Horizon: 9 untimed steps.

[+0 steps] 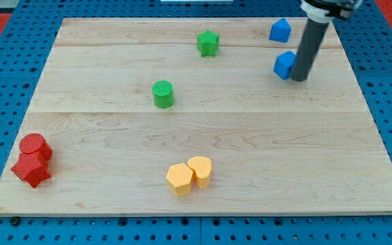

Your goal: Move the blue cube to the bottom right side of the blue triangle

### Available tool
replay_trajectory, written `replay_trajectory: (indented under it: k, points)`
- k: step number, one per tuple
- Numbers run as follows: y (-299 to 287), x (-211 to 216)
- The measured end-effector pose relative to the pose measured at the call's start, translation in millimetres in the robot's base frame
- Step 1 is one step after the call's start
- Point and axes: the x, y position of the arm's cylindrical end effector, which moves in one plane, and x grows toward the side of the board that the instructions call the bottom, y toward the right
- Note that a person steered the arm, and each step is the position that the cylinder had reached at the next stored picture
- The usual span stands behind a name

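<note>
We see my tip (299, 78) resting on the wooden board (203, 170) near the view's top right corner, pressed against the right side of the blue cube (284, 64). The rod rises from there toward the view's top edge, where its mount is cut off. There is no hand on this arm, only the straight dark rod, so we have nothing to report as apart, together or clamped.

The blue cube sits just below the blue triangle (280, 30), a little to the view's right of it, with a small gap of bare wood between the two. Both lie close to the board's right edge, in its upper part.

Further toward the view's left, near the top, we find the green star (208, 43). Below and left of it, around the middle of the board, stands the green cylinder (162, 94), well apart from everything else.

At the view's bottom centre, two yellow blocks touch each other: the yellow hexagon (179, 179) on the left and a rounded yellow block (200, 171) on the right, slightly higher in the view.

At the bottom left corner, the red cylinder (34, 146) sits touching a red star-like block (31, 169) just below it
</note>
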Motion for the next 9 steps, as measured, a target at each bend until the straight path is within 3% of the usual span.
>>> replay_trajectory:
  k: [2, 4, 5, 7, 9]
  points:
    - [-6, -31]
    - [-67, -25]
    - [-67, -39]
    - [1, -57]
    - [-10, -39]
